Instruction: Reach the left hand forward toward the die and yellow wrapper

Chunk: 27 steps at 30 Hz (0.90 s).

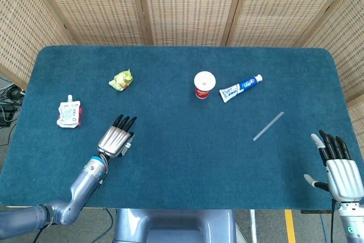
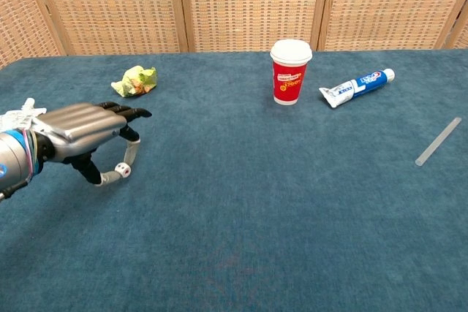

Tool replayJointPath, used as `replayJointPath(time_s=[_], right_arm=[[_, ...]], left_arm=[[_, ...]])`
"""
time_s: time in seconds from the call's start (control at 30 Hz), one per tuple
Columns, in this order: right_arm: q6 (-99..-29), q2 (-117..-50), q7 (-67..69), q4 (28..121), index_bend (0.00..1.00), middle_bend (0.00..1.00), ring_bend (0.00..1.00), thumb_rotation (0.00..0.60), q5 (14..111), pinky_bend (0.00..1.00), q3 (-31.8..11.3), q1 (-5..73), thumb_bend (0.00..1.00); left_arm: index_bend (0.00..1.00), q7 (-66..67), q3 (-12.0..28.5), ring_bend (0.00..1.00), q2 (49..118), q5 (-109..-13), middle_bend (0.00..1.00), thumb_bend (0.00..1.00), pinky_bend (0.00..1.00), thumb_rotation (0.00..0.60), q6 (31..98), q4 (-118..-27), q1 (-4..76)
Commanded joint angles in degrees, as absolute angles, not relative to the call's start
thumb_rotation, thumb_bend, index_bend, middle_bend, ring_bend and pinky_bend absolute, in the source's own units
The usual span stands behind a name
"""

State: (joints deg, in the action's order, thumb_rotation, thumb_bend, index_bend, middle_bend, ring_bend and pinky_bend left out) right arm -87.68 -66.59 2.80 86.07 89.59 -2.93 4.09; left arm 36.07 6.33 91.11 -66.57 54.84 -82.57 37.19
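- left hand [image 2: 80, 133] hovers palm-down over the left part of the blue table [image 1: 182, 157], fingers stretched forward and slightly apart.
- its thumb and one finger curve down on either side of the small white die [image 2: 125, 171]; the chest view shows the thumb tip just beside the die, but i cannot tell whether it is pinched or only bracketed.
- the head view shows the die at the hand's right edge.
- crumpled yellow wrapper [image 2: 134, 80] lies further back on the cloth, well apart from the fingertips [image 1: 121, 80].
- right hand [image 1: 340, 172] hovers at the near right edge, fingers straight and spread, holding nothing.
- white pouch [image 1: 69, 114] lies left of the left hand.
- red paper cup [image 2: 290, 72] stands upright mid-table, toothpaste tube [image 2: 356, 87] just to its right, and a clear straw [image 2: 438, 141] lies further right.
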Motion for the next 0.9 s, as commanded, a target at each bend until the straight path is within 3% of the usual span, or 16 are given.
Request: replayJointPath(time_s=[0.03, 0.3, 0.4, 0.63, 0.9], right_arm=[[-87.56, -66.61, 2.76, 86.07, 0.0, 0.0, 0.0, 0.6, 89.59, 0.0, -2.91, 4.14, 0.09], [-87.63, -66.44, 3.26, 86.06, 0.0, 0.0, 0.0, 0.6, 89.36, 0.0, -3.09, 4.12, 0.09], [-87.68, -66.27, 3.74, 86.0, 0.0, 0.0, 0.0, 0.6, 89.23, 0.0, -3.18, 4.08, 0.09], [-87.94, -65.94, 4.48, 85.97, 0.0, 0.0, 0.0, 0.6, 89.41, 0.0, -3.15, 3.96, 0.09], [-88.01, -65.89, 4.14, 86.2, 0.0, 0.0, 0.0, 0.6, 89.58, 0.0, -3.02, 3.88, 0.09]], left_arm=[[0.57, 35.24, 8.75, 0.0, 88.25, -66.98, 0.0, 0.37, 0.0, 0.6, 56.29, -86.19, 37.97], [0.51, 37.15, 14.95, 0.0, 83.06, -64.28, 0.0, 0.37, 0.0, 0.6, 55.69, -93.87, 42.27], [0.45, 39.41, 16.07, 0.0, 82.35, -62.26, 0.0, 0.36, 0.0, 0.6, 55.26, -95.72, 43.9], [0.22, 44.8, 15.07, 0.0, 81.74, -57.24, 0.0, 0.28, 0.0, 0.6, 55.8, -98.96, 45.61], [0.18, 44.19, 12.6, 0.0, 80.58, -57.16, 0.0, 0.27, 0.0, 0.6, 60.45, -101.08, 43.44]])
